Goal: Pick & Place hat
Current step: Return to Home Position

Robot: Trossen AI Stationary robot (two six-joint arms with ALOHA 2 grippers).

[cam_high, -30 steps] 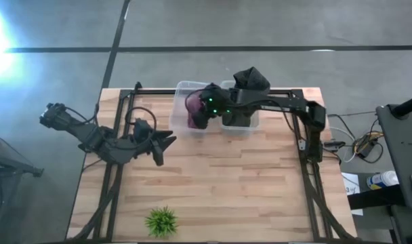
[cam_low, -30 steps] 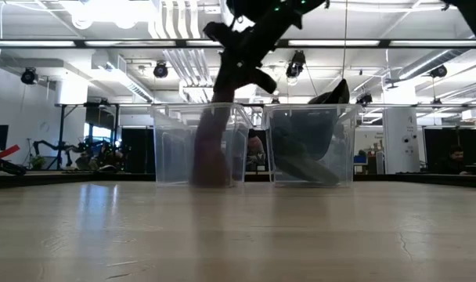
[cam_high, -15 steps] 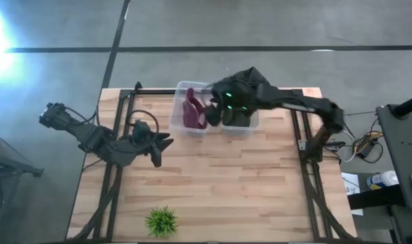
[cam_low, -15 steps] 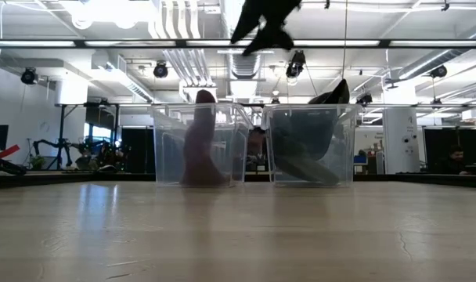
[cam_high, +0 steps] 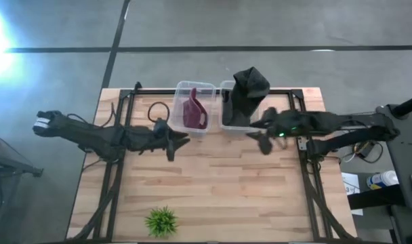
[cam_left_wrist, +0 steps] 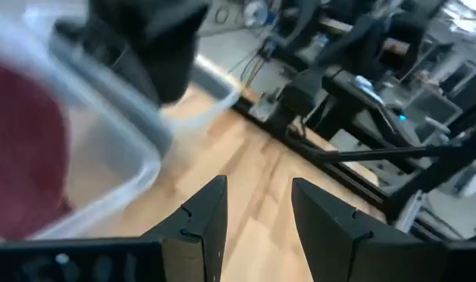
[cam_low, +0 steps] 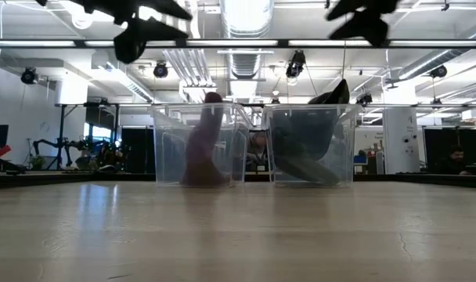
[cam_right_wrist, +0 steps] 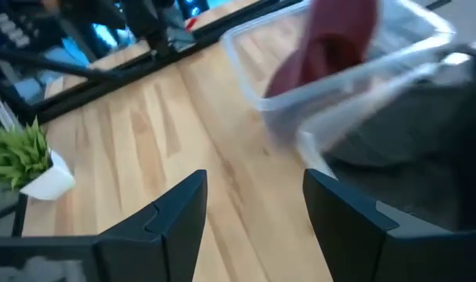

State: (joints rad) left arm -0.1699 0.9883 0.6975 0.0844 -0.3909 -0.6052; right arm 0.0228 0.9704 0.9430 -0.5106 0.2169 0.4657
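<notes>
A maroon hat [cam_high: 192, 112] stands on end in the left clear bin [cam_high: 207, 88]. Its lower edge is on the bin floor and its top [cam_low: 212, 99] rises above the rim. It also shows in the left wrist view [cam_left_wrist: 19, 149] and the right wrist view [cam_right_wrist: 332, 39]. A dark hat [cam_high: 249, 91] sits in the right clear bin [cam_high: 224, 108] and sticks out over its far rim. My left gripper [cam_high: 175, 141] is open and empty, just near-left of the left bin. My right gripper [cam_high: 261, 139] is open and empty, near-right of the right bin.
A small green plant [cam_high: 161, 221] in a white pot stands near the table's front edge, left of centre; it also shows in the right wrist view [cam_right_wrist: 19, 157]. Black frame rails [cam_high: 118, 129] run along both table sides. Bare wood [cam_high: 219, 183] lies between the bins and the front edge.
My right gripper has let go of the maroon hat in the left bin, risen, and swung toward the table's right and near side. The hat stays standing in the bin. My left gripper has moved right toward the left bin.
</notes>
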